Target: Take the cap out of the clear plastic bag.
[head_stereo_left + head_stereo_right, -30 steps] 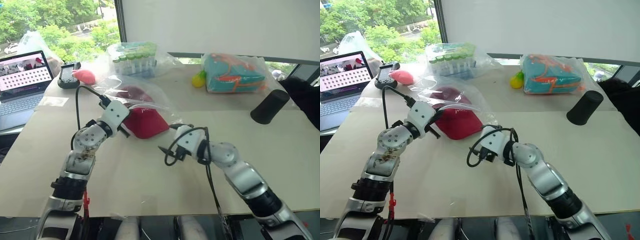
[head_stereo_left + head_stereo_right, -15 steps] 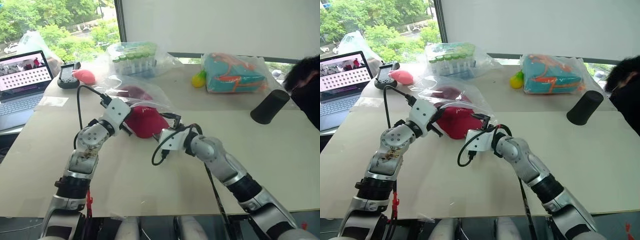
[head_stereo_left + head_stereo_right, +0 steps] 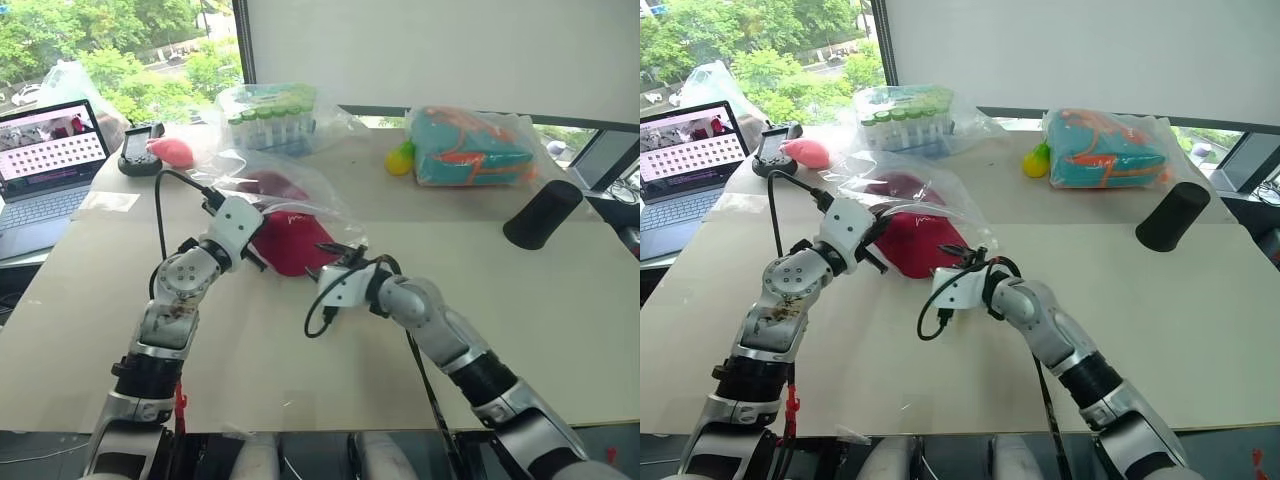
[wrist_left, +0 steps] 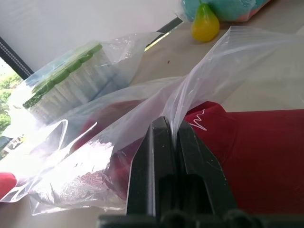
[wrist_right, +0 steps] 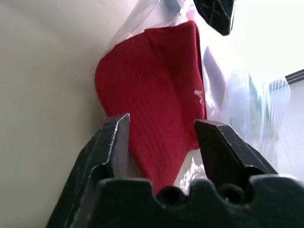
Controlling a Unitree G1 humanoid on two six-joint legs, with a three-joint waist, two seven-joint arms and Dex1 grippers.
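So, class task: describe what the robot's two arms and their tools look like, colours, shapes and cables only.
Both arms are built of rounded silver-grey segments with black joints. A looped black cable runs along each wrist. The left tool and right tool each have two flat black fingers. A small red tag hangs near the left arm's base.

Office or lab: laptop [image 3: 45,165], tube rack [image 3: 268,118], window-side table [image 3: 560,330].

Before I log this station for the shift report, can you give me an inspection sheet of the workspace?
Surface: pale table.
Job's things: cap partly out of the clear plastic bag.
Clutter: bagged tube rack, bagged teal-orange item, toy pear, black cylinder, pink object, handheld device.
Grippers: left gripper shut on bag film; right gripper open, straddling the cap's brim.
Cables: black loops at both wrists.
Surroundings: laptop, window, trees.
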